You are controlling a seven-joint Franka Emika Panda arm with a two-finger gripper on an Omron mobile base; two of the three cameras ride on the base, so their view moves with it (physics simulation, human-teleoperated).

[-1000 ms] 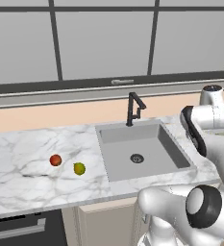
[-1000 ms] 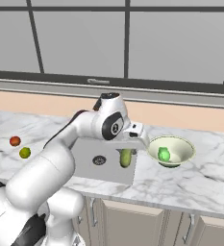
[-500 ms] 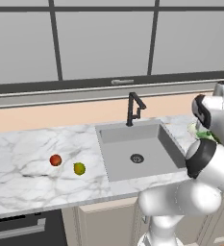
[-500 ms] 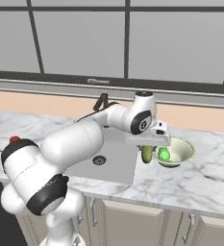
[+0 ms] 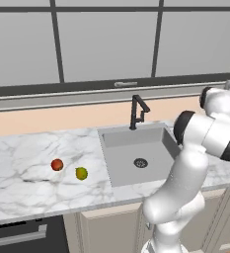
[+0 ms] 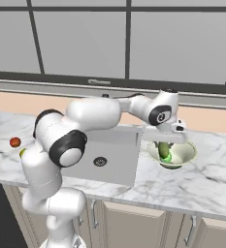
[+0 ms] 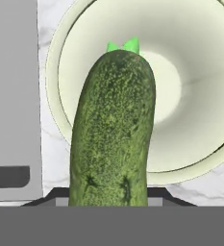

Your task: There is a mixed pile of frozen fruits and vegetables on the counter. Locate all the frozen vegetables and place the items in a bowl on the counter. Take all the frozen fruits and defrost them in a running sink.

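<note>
The pincer (image 6: 164, 145) grips the cucumber (image 7: 112, 129) and hangs it above the bowl (image 6: 186, 156), right of the sink (image 6: 115, 154). In the hand view the cucumber hides the fingertips and most of a light-green piece (image 7: 123, 46) in the bowl. The red fruit (image 5: 57, 164) and yellow-green fruit (image 5: 81, 173) sit on the table (image 5: 22, 163), left of the sink.
</note>
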